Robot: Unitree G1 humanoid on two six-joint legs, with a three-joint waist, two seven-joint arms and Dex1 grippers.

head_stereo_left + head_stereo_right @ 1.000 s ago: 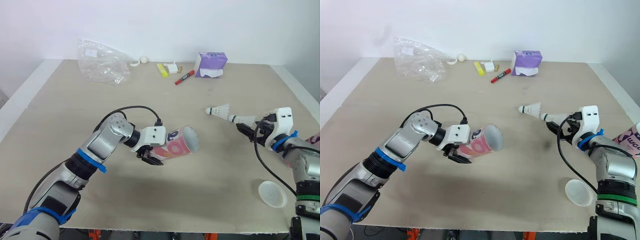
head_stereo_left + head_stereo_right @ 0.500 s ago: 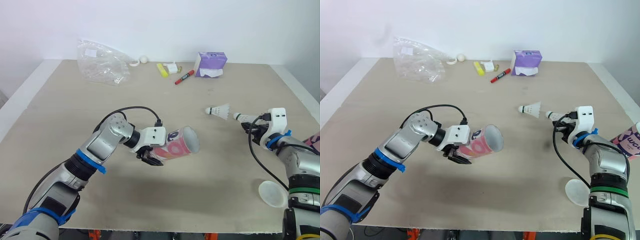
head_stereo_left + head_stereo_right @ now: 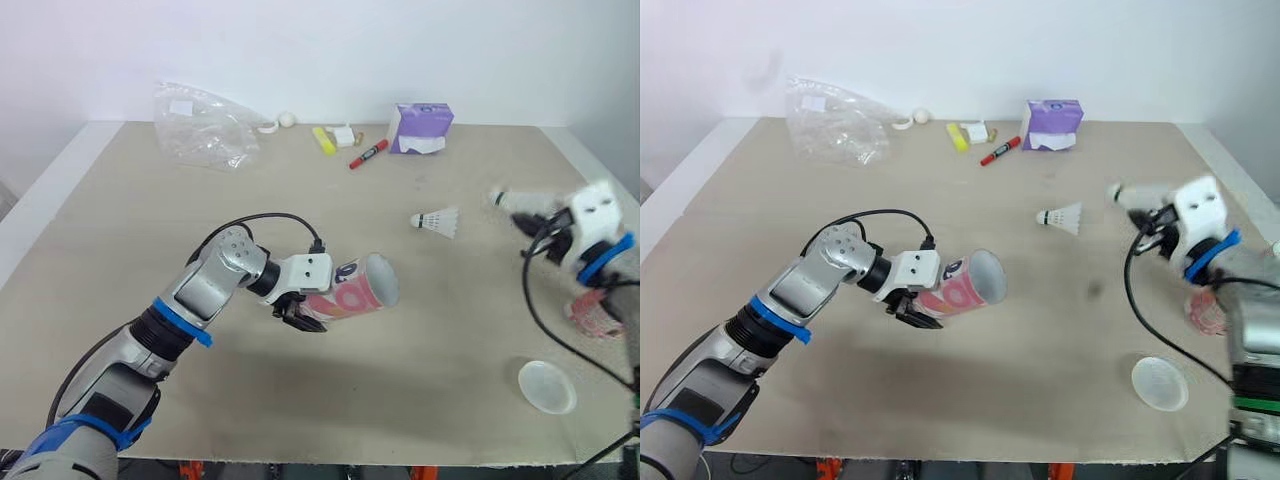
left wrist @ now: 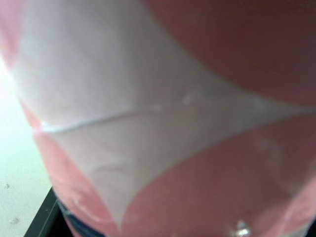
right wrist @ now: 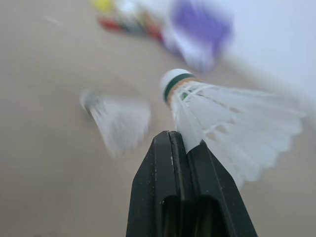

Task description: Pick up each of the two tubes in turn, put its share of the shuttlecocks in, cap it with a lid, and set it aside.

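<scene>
Your left arm reaches in low over the surface (image 3: 120, 250), elbow bent and forearm angled toward the middle. Its left claw (image 3: 300, 315) is clamped round the closed end of the pink-and-white tube (image 3: 355, 292). The tube lies almost level, just above the surface, with its open mouth turned toward your right arm. From here you cannot tell what is inside it. In the left wrist view its pink and white wall sits right against the camera.

Your right arm is lifted at the right edge of the surface, with its wrist turned inward. The right claw (image 5: 173, 140) is pinched tight on the feather skirt of a shuttlecock (image 5: 222, 118), whose green-banded cork points away from the claw.

A second tube (image 3: 592, 312), pink, sits just under that arm and is partly hidden by it. The lid (image 3: 546, 386) lies flat on the surface on the near side of the right claw. A loose shuttlecock (image 3: 437, 220) lies on its side between the two claws, closer to the right one.
</scene>
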